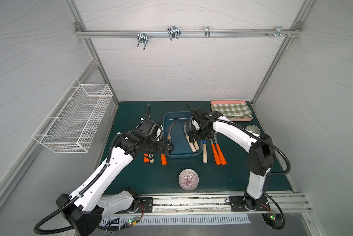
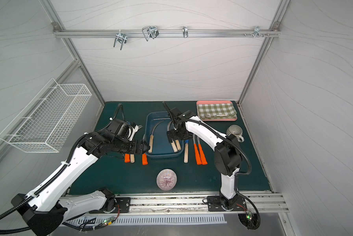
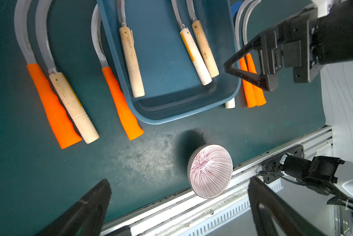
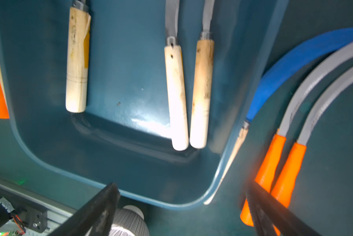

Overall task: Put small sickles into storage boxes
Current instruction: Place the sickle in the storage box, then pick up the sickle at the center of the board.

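The right fingers [image 1: 191,139] are spread wide with nothing held; they are seen above the right side of the tub [image 1: 183,157], over two wooden handles. The left fingers [image 1: 170,147] are likewise fully apart and empty, poised at the tub's left near corner.

Three sickles [image 3: 131,61] with wooden handles are lodged in the tub. Six are found on the worktop [image 1: 243,173]: three to the tub's left, three to its right.

The sickles are judged light and stiff, with thin, sharp-edged blades lying flat. The handle is the part to be taken, near its middle, so that the blade's weight is balanced. The orange handles [image 4: 273,163] are likely to be grippier than the smooth wood.

On the right, the blue-bladed sickle [image 4: 294,61] is pressed along the tub's outer wall, so little room is given for a finger there. The two orange handles touch each other, so one can hardly be pinched alone. On the left, one orange sickle [image 3: 120,102] is set just beside the tub wall; another orange one and a wooden one are laid touching.

A striped bowl [image 1: 188,179] is placed near the front edge, well apart from the sickles. A mug [image 2: 233,130], a tray [image 1: 230,101] with checked cloth and a wire basket [image 1: 73,122] are found clear of the path.
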Controlling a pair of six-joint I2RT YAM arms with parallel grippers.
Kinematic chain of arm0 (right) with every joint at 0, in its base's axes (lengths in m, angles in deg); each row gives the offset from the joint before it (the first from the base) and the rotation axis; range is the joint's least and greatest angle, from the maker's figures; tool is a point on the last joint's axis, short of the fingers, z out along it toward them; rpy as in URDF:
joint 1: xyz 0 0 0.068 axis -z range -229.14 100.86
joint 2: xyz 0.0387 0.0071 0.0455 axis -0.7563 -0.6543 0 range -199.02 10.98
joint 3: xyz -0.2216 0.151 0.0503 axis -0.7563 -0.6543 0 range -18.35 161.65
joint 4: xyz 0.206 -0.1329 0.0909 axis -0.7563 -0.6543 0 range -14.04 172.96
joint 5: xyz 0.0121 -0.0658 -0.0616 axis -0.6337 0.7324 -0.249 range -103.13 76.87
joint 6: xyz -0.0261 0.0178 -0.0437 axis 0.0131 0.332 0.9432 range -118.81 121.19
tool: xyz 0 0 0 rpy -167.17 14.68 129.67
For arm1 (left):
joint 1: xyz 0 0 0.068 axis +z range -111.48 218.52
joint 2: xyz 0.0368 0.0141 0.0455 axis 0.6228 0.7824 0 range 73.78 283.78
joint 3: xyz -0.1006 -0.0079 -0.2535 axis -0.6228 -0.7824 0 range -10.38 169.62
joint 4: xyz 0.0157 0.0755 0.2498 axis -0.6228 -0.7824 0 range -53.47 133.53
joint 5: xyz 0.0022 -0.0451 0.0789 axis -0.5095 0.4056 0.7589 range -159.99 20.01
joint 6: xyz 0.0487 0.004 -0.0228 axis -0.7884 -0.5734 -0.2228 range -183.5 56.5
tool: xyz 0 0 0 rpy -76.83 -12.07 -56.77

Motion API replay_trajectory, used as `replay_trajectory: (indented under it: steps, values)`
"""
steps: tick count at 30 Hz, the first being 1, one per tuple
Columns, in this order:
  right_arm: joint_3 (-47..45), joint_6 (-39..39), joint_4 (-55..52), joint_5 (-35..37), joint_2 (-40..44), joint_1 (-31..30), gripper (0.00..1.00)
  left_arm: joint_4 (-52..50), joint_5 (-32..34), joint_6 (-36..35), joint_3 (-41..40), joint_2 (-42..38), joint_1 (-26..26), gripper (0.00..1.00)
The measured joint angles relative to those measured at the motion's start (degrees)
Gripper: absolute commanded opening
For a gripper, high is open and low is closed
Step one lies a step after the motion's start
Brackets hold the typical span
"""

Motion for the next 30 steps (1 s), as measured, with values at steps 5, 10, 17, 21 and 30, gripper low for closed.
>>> replay_trajectory:
  steps: [5, 10, 17, 21, 30]
  values:
    - [-3.65, -0.70, -0.31, 0.63, 4.07, 0.02, 0.99, 1.70, 0.00, 0.94, -1.03, 0.02, -1.75, 0.99]
    - [-8.13, -1.68, -0.35, 0.83, 7.76, 0.26, 0.99, 4.02, 0.04, 1.66, -1.92, 0.22, -3.67, 0.99]
    - [-14.71, -3.52, 0.02, 0.81, 11.43, 1.03, 0.99, 7.93, 0.22, 2.03, -5.90, 0.28, -6.99, 0.99]
    - [-18.34, -4.42, 0.46, 0.81, 13.57, 1.70, 0.99, 9.88, 0.35, 2.08, -7.43, 0.28, -9.11, 0.99]
    - [-27.69, -6.05, 4.13, 0.81, 17.14, 3.69, 0.79, 14.69, 0.92, 2.03, -13.00, 0.15, -12.35, 0.99]
